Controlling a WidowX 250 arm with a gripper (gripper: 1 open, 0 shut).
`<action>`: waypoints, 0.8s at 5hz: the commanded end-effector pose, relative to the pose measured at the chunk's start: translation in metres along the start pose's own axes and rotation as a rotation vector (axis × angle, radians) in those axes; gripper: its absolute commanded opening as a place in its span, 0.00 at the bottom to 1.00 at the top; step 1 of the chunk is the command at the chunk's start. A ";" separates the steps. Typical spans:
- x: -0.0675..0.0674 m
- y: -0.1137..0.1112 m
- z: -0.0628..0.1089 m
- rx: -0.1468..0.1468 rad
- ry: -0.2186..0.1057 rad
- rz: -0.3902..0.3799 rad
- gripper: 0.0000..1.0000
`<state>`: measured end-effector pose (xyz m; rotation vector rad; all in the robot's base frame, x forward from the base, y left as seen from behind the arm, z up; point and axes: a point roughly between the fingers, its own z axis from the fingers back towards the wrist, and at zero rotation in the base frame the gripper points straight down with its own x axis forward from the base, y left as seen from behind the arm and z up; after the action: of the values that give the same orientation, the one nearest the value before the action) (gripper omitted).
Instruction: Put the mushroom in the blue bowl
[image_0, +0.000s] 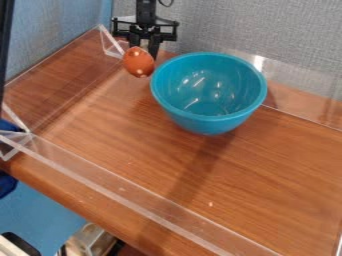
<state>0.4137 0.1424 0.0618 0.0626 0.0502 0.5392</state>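
Fingers (132, 45) of my gripper (140, 44) are closed partway around the mushroom (136, 62), holding it clear of the table (147, 160). Blue bowl (209, 93): 1 unit, upright on the wood, nothing visible inside. Mushroom: 1 unit, hanging just beside the bowl's left rim, outside it.

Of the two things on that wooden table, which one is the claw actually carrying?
The mushroom, small and orange-brown, hangs in the gripper just left of the blue bowl. The bowl is far bigger, teal and sits untouched on the table.
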 end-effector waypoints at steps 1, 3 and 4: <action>-0.003 0.005 0.063 -0.038 -0.134 -0.033 0.00; -0.005 -0.003 0.077 -0.049 -0.139 -0.053 0.00; -0.003 0.004 0.090 -0.055 -0.141 -0.018 0.00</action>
<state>0.4120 0.1374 0.1006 0.0404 0.0284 0.5122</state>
